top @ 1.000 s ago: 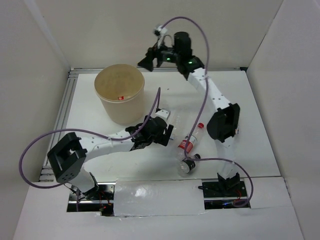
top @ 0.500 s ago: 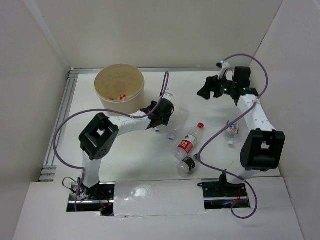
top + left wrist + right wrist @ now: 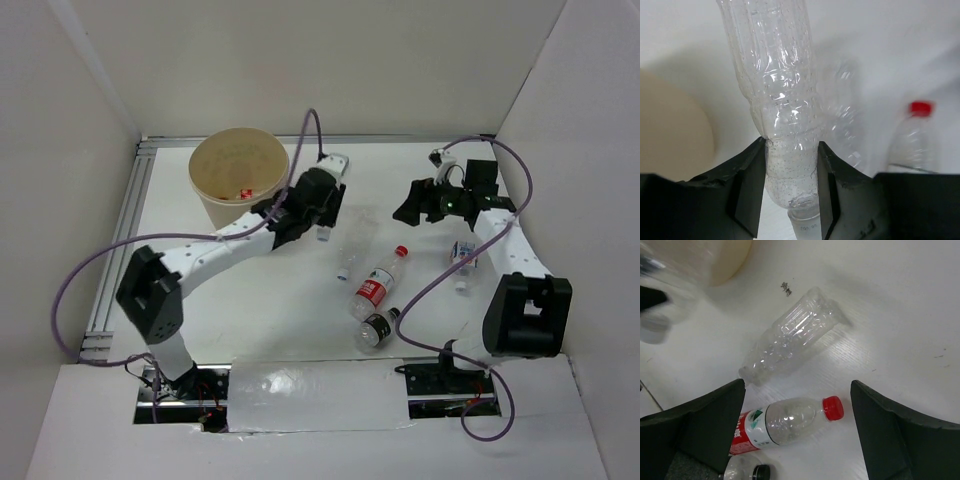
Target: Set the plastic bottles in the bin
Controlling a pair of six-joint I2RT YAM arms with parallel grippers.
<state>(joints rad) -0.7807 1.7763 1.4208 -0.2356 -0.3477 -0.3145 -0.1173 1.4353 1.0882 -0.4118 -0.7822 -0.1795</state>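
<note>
My left gripper [image 3: 790, 172] is shut on the neck end of a clear, light-capped plastic bottle [image 3: 775, 90], which juts out past the fingers. In the top view this gripper [image 3: 318, 205] hangs just right of the beige bin [image 3: 212, 205]. A second clear bottle [image 3: 356, 243], a red-capped labelled bottle [image 3: 378, 286], a dark-capped bottle [image 3: 374, 329] and a blue-labelled bottle [image 3: 462, 254] lie on the table. My right gripper [image 3: 797, 427] is open above the red-capped bottle [image 3: 785, 426], with nothing between its fingers.
White walls close in the table on three sides. A metal rail [image 3: 120, 240] runs along the left edge. The left arm's purple cable [image 3: 90, 270] loops over the table's left side, and the right arm's cable [image 3: 425, 285] trails near the bottles.
My left gripper has closed on the clear bottle and carried it up toward the bin. The right arm swung from the back centre to the right, over the lying bottles.
</note>
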